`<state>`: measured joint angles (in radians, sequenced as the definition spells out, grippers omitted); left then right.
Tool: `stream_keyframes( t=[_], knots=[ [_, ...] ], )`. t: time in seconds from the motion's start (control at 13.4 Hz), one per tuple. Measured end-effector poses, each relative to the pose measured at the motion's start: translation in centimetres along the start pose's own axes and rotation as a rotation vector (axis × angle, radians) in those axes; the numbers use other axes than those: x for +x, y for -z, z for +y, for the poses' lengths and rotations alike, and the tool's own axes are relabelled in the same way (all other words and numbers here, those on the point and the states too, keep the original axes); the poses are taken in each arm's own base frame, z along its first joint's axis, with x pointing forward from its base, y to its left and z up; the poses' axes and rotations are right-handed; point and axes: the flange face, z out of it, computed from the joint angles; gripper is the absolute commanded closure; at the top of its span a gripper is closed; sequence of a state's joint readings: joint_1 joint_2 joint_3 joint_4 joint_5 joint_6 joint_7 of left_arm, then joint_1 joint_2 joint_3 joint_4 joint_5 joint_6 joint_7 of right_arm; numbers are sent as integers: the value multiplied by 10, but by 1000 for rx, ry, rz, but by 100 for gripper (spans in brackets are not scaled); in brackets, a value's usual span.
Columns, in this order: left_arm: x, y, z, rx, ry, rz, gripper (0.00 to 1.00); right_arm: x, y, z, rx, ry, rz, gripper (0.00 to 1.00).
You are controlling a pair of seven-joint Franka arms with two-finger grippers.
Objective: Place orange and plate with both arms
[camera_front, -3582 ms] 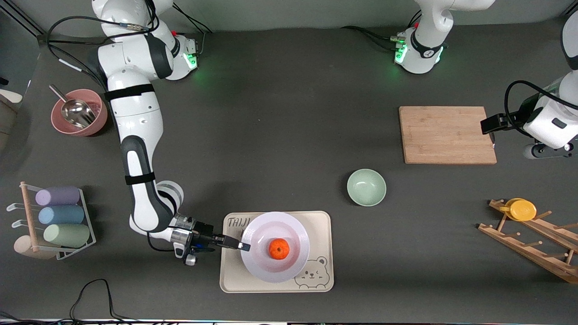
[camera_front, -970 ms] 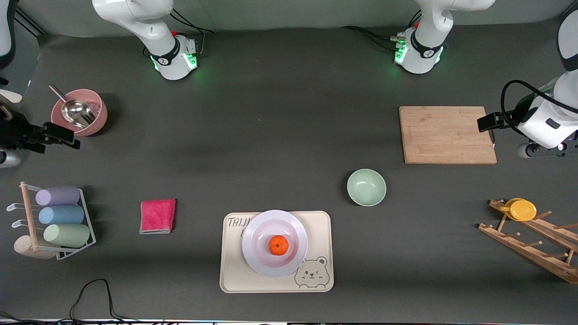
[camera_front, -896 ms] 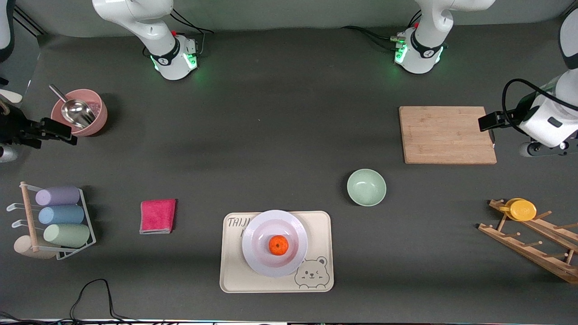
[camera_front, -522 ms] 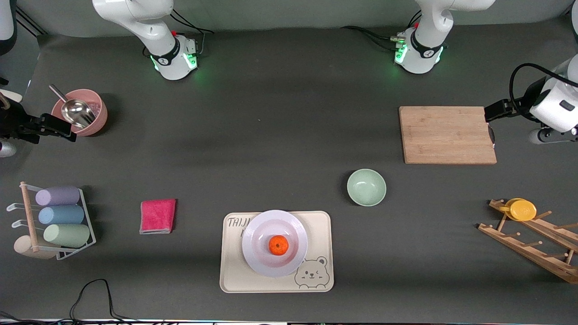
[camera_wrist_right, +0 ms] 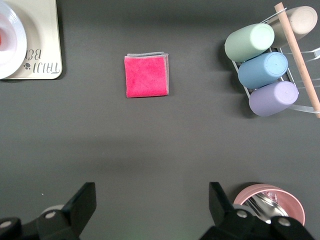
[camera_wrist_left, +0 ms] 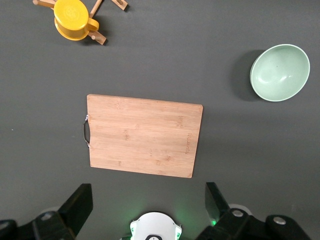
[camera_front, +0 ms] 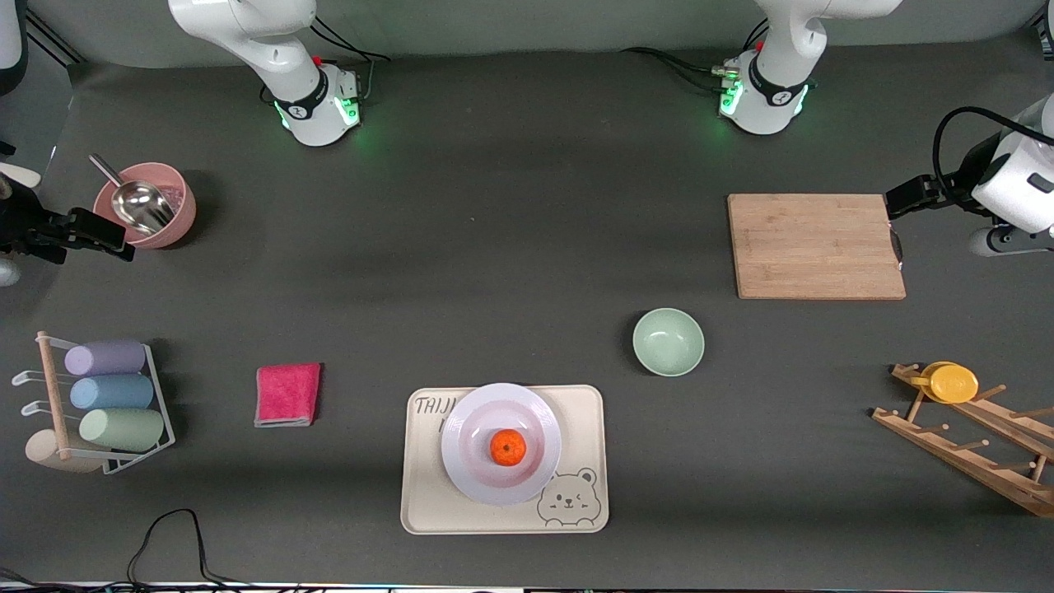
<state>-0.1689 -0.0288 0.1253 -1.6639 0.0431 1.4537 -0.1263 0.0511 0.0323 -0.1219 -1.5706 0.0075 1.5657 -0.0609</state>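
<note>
Orange (camera_front: 508, 447) rests on plate (camera_front: 501, 443), lower centre: placing looks done.
Left gripper (camera_wrist_left: 147, 207) over cutting board's (camera_front: 815, 245) edge and right gripper (camera_wrist_right: 150, 204) beside pink bowl (camera_front: 145, 204) both hang spread, empty; nothing more seems called for.

- Round white plate (camera_front: 473, 473): glossy, ceramic-looking.
- Small orange fruit (camera_front: 508, 447): dimpled skin.
- Rectangular cream tray (camera_front: 428, 502): smooth, matt plastic look.
- Rectangular cutting board (camera_front: 815, 245): pale wood grain, metal handle.
- Pink folded cloth (camera_front: 287, 394): fuzzy fabric.
- Dark tabletop (camera_front: 494, 247): matt.
- Scoop (camera_front: 136, 203) in pink bowl: shiny metal.
</note>
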Motion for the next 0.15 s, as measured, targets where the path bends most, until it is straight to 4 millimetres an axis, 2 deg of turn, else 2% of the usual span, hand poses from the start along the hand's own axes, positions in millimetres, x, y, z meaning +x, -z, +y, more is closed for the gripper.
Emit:
stream_keyframes(
  t=[0.15],
  knots=[
    [0,0,0,0,0,1,0,0,-1,0,-1,0,-2,0]
  ],
)
